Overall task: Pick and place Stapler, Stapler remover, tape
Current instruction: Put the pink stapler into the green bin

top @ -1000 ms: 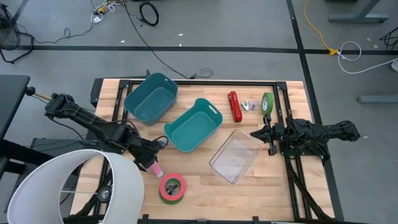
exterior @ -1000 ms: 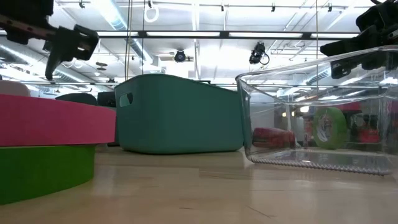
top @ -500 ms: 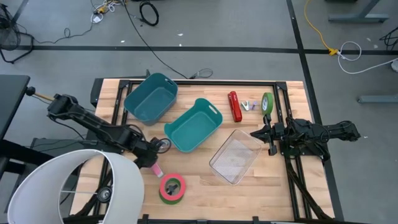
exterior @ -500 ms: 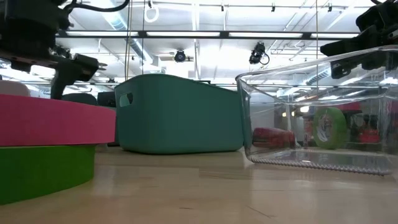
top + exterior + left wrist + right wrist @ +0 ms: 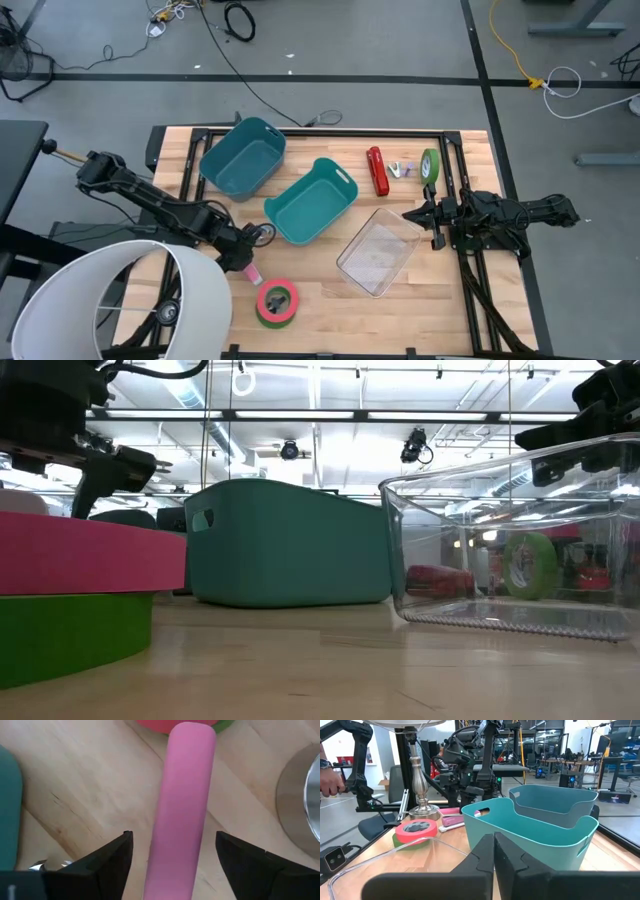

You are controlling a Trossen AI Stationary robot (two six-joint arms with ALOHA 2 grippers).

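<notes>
From above, the big white lampshade [image 5: 120, 300] covers the near-left corner of the wooden desk [image 5: 330, 285] and runs off the bottom edge. The little pale thing [image 5: 403, 169] between the red stapler [image 5: 378, 171] and the upright green tape roll [image 5: 430, 167] is too tiny to make out. In the left wrist shot the long pink object [image 5: 181, 815] is cut off, so no telling what it is. Down low, the stacked red and green tape roll [image 5: 75, 600] is chopped by the left edge.

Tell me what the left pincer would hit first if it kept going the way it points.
Most likely the pink stapler, which lies between the left pincer's open fingers, directly in its path. The red-and-green tape roll sits just beyond, though depth is unclear.
</notes>
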